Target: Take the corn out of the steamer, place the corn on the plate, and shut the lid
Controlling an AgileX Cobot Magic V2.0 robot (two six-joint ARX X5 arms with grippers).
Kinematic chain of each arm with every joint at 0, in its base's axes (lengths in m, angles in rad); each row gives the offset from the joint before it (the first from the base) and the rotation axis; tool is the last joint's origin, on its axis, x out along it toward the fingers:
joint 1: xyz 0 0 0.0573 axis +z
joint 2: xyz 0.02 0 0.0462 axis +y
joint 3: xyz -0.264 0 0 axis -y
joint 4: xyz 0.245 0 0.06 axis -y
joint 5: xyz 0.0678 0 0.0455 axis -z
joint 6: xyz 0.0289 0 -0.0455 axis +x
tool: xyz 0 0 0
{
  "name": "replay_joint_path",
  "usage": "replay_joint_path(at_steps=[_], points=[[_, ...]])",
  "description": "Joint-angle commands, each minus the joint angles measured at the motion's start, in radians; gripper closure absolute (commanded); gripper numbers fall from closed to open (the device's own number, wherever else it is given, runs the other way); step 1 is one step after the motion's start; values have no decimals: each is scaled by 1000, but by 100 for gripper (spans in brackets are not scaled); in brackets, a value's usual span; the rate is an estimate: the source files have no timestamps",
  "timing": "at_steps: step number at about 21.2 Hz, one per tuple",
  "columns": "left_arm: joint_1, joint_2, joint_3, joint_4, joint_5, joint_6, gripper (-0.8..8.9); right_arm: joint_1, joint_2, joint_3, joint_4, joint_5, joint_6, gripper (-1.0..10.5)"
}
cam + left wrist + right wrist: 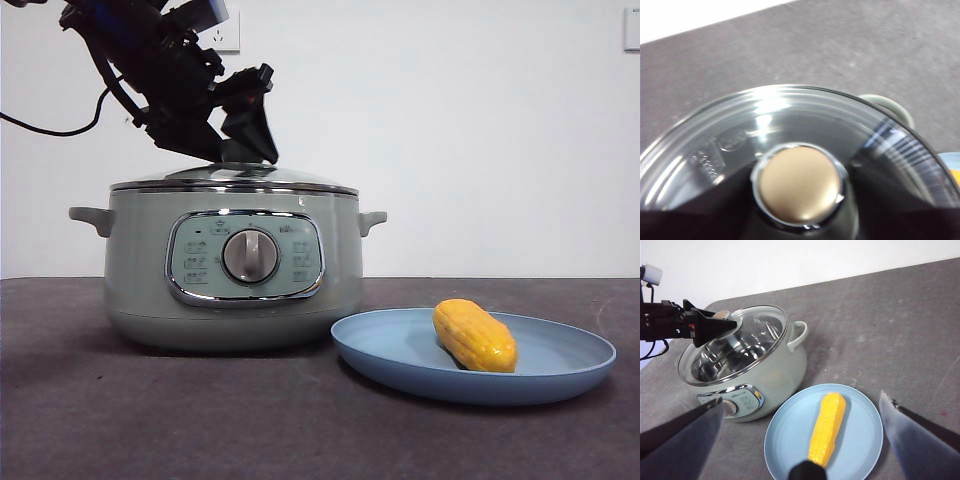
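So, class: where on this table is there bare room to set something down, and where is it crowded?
Bare table lies beyond the plate on the side away from the steamer, and along the front edge before both. It is crowded where the plate's rim nearly meets the steamer; the corn fills the plate's middle. The left gripper sits at the lid; the right gripper hangs open above the plate.

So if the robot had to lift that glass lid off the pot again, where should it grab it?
By the round knob at the centre of the lid, coming straight down from above. The dome is smooth and wide, so only the knob fits between jaws; the left gripper is there now.
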Motion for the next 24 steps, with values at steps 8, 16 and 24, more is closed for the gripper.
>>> replay_joint_path(at_steps=[8,16,24], points=[[-3,-143,-1,-79,11,-6,266,3,0,-8,-20,-2,-12,380],[-6,-388,-1,-405,140,-3,285,3,0,-8,-79,-143,-47,383],[-6,-630,-1,-754,229,-4,287,3,0,-8,-176,-315,-63,385]])
